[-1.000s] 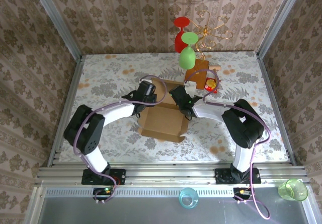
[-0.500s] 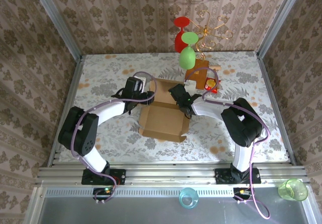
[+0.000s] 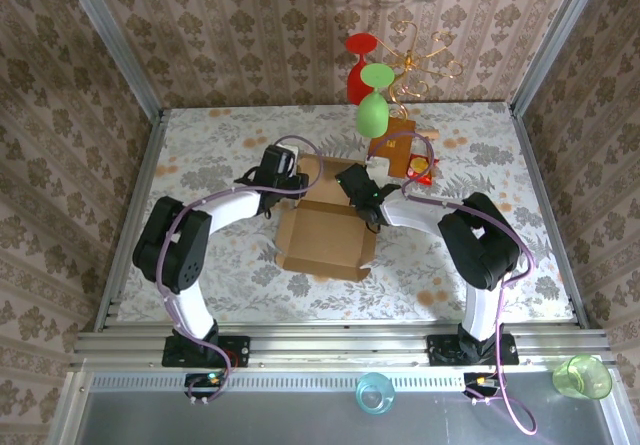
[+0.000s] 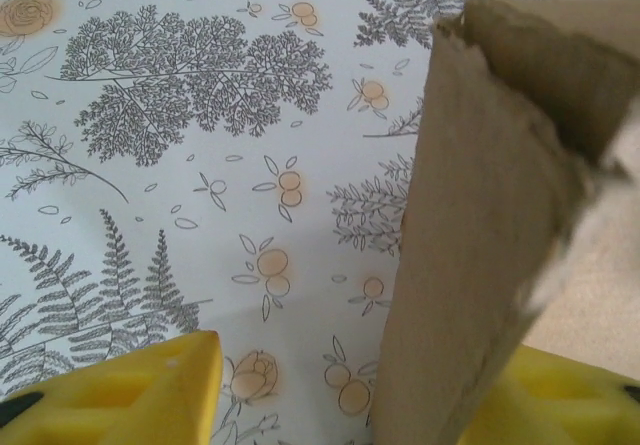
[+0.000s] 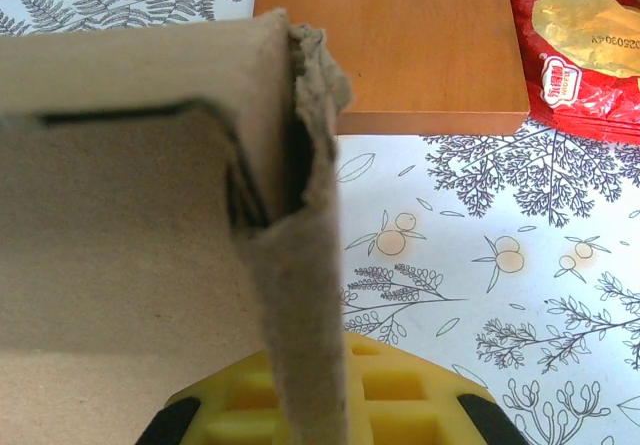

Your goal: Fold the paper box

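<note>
One paper box (image 3: 322, 240); left pincer (image 3: 298, 179), right pincer (image 3: 351, 179) at far corners.

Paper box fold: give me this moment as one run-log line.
left gripper: open, astride upright flap | right gripper: at far-right corner wall, grip unclear | paper box: base flat, far walls raised, fold unfinished

the paper box (image 4: 480, 215) runs off the right and bottom edges of the left wrist view, its near rim blurred; the left gripper (image 4: 345, 400) is cut off below its yellow fingers (image 4: 140, 390) (just their tops are in frame). in the right wrist view a red packet (image 5: 580, 75) is clipped at the corner.
</note>
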